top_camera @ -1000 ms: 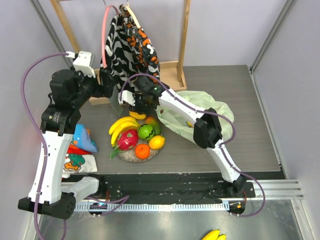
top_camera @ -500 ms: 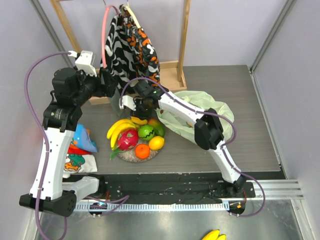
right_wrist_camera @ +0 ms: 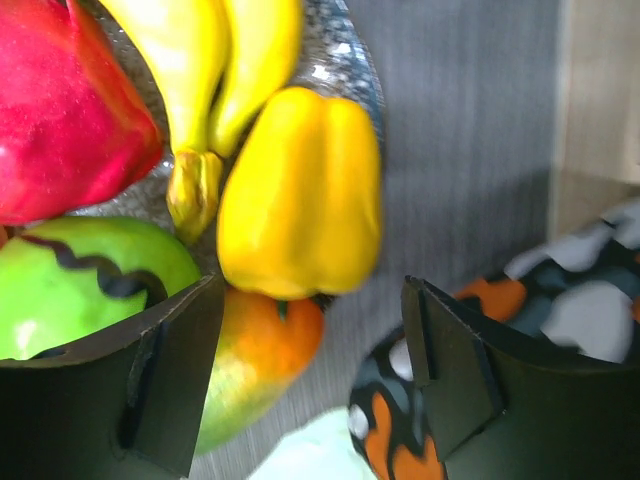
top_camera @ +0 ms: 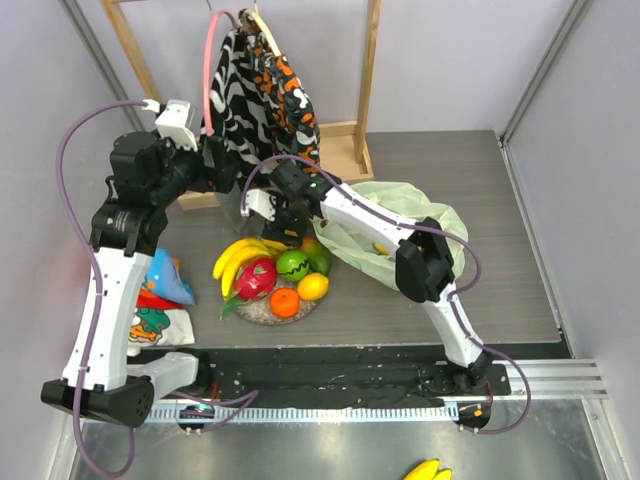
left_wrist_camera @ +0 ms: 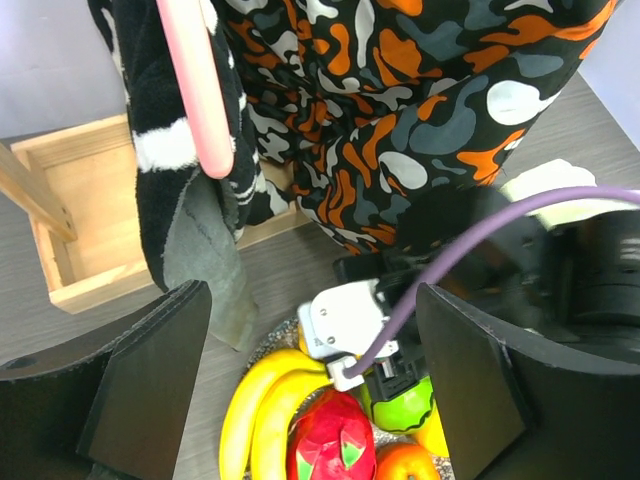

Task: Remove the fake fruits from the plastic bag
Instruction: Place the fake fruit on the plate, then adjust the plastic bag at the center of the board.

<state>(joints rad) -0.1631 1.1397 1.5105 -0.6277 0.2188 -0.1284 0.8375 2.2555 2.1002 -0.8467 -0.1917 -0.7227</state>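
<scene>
The fake fruits lie piled on a speckled plate [top_camera: 258,312]: a long banana bunch [top_camera: 238,262], dragon fruit [top_camera: 257,280], watermelon, orange [top_camera: 285,302], lemon [top_camera: 313,286] and mango [top_camera: 319,256]. A yellow bell pepper [right_wrist_camera: 300,195] rests at the plate's far edge, against the mango [right_wrist_camera: 255,365], just beyond my right gripper [right_wrist_camera: 312,300], which is open and empty. The pale-green plastic bag [top_camera: 405,225] lies crumpled to the right under the right arm. My left gripper [left_wrist_camera: 312,300] is open and empty, high above the pile near the hanging cloth.
A black-orange-white patterned cloth [top_camera: 262,85] hangs on a pink hanger [left_wrist_camera: 195,90] from a wooden rack with a box base [left_wrist_camera: 90,200] behind the plate. Blue and orange packets [top_camera: 165,280] and a printed white cloth [top_camera: 155,325] lie at the left edge.
My right gripper moved over the plate with the yellow bell pepper, which now lies on the pile with the jaws open. My left arm has shifted slightly back and right.
</scene>
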